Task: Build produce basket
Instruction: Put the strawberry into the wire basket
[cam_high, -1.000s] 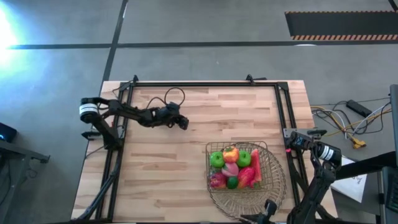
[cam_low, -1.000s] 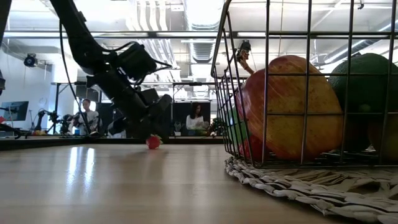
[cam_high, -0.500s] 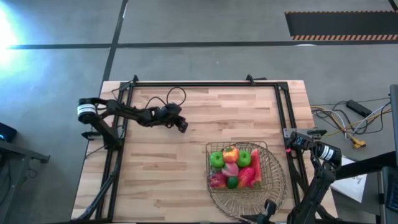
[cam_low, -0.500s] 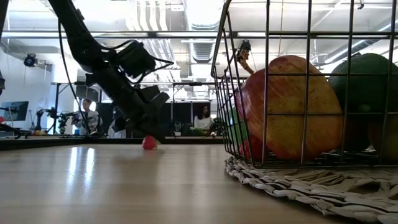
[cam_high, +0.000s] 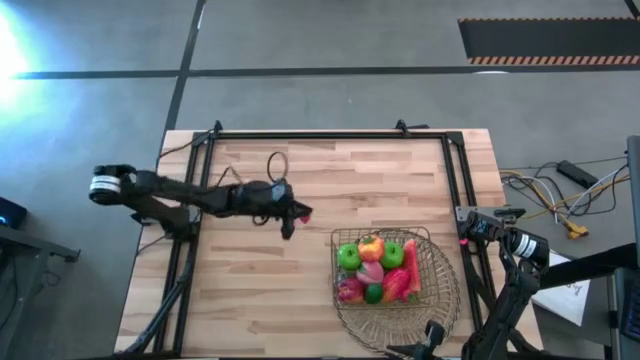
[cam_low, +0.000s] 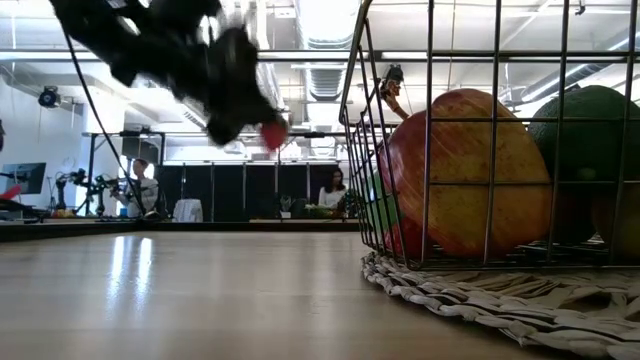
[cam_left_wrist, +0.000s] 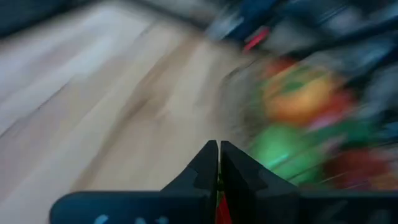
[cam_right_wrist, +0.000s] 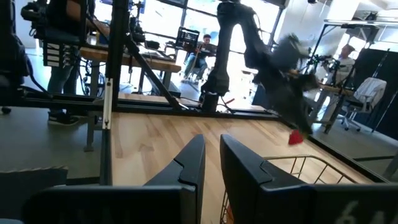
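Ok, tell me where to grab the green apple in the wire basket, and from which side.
Probably from straight above, fingers across the round body of the green apple. It sits at the left edge of the pile, with the basket wall blocking any sideways approach. Set one finger in the gap along that wall, the other between the apple and the orange fruit.

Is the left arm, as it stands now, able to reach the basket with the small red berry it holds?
Probably yes. The left gripper, shut on the berry, is lifted off the table, and only bare wood lies between it and the open-topped basket.
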